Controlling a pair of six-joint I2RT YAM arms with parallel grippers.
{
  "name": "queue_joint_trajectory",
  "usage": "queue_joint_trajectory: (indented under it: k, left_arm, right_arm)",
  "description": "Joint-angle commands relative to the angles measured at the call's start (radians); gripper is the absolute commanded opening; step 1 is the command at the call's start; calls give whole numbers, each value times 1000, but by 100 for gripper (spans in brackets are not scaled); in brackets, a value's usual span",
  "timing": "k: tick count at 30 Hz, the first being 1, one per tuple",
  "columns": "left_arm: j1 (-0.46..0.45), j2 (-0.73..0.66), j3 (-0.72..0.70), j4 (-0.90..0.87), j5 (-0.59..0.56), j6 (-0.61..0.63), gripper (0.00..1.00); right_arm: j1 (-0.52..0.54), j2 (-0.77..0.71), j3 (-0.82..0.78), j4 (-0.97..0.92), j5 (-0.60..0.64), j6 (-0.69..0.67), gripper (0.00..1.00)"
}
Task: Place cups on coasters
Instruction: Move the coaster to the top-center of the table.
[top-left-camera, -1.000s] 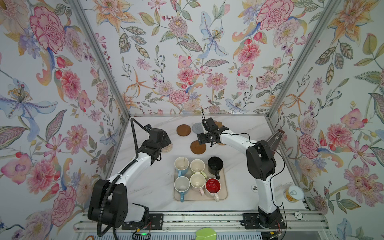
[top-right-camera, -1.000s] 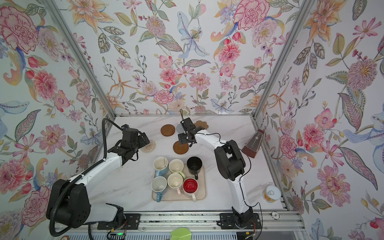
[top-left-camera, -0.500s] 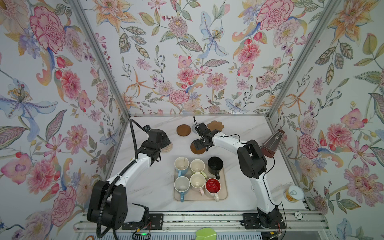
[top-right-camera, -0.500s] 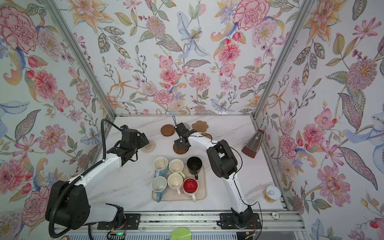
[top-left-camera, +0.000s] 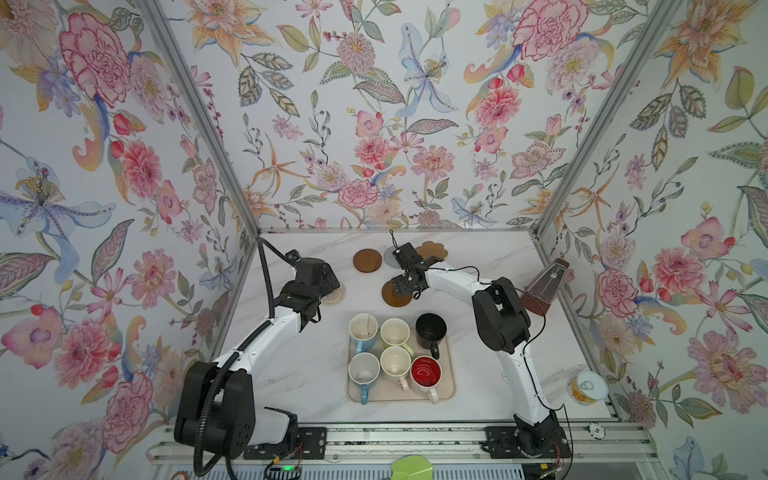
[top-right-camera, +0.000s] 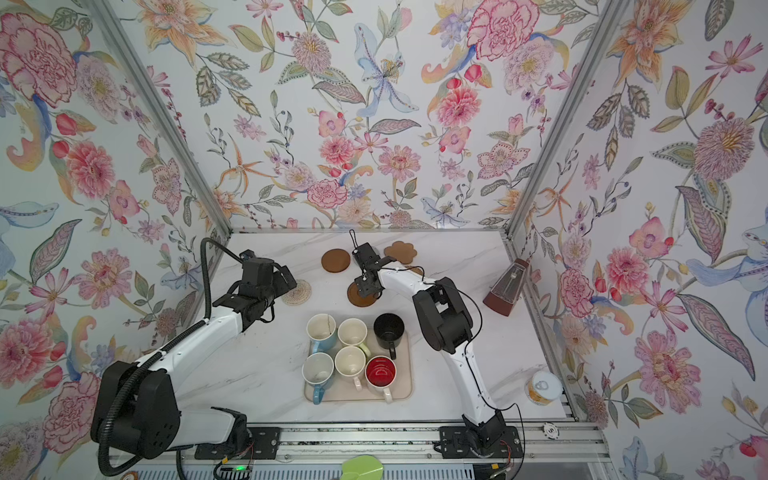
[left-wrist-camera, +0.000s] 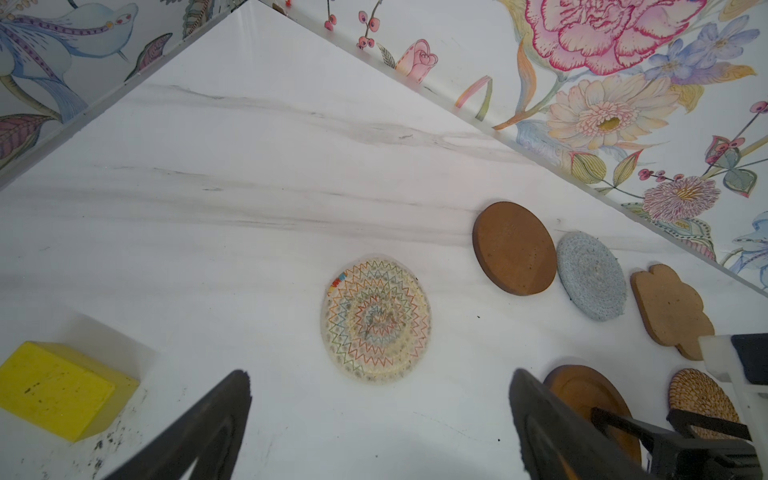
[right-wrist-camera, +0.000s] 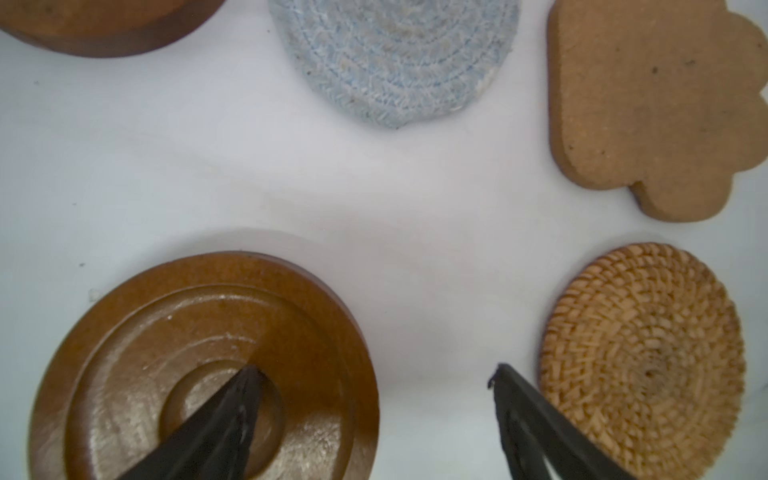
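All six cups stand upright and close together on the beige tray (top-left-camera: 399, 395), near the front middle of the bench (top-left-camera: 307, 365). The back row holds a light blue cup (top-left-camera: 363, 330), a pale green cup (top-left-camera: 395, 332) and a black cup (top-left-camera: 431, 330). The front row holds a second light blue cup (top-left-camera: 363, 370), a pale pink cup (top-left-camera: 395, 365) and a white cup with red inside (top-left-camera: 425, 371). No cup is on a coaster yet. The coasters lie farther back on the bench. A flat brown disc (top-left-camera: 367, 260), a grey woven coaster (left-wrist-camera: 592, 276) and a tan flower-shaped coaster (top-left-camera: 434, 250) form a row near the rear wall. Closer to the tray are a grooved brown disc (right-wrist-camera: 199, 365), a golden rattan coaster (right-wrist-camera: 642, 357) and, off to the left, a cream woven coaster (left-wrist-camera: 376, 320). The right gripper (right-wrist-camera: 374, 374) is spread and holds nothing. One finger points at the centre of the grooved brown disc, and the other is over bare bench between that disc and the golden rattan coaster. Whether the first finger touches the disc cannot be told. The left gripper (left-wrist-camera: 380, 376) is spread wide and empty, close to the cream woven coaster. In both top views its wrist hides part of that coaster. A yellow block (left-wrist-camera: 62, 390) sits near it on the bench. A brown metronome (top-left-camera: 544, 286) leans by the right wall, and a tin can (top-left-camera: 586, 388) stands at the front right corner.
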Motion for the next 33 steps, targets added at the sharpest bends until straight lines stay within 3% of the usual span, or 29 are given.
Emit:
queue_joint_trajectory:
  k: [1, 12, 21, 25, 33]
  left_arm:
    - [9, -18, -7, -13, -5, -3, 99]
    - [12, -17, -7, -20, -7, -2, 99]
    - [24, 52, 39, -71, 19, 3, 99]
    - [25, 110, 90, -104, 60, 29, 99]
    - [31, 305, 235, -209, 159, 82, 98]
  right_arm:
    - [-27, 42, 31, -30, 29, -10, 89]
    - [-56, 59, 105, -31, -1, -29, 89]
    - [-67, -106, 141, -10, -87, 9, 91]
    - [-141, -248, 42, 58, -176, 79, 92]
    - [-299, -523, -322, 336, -357, 240, 99]
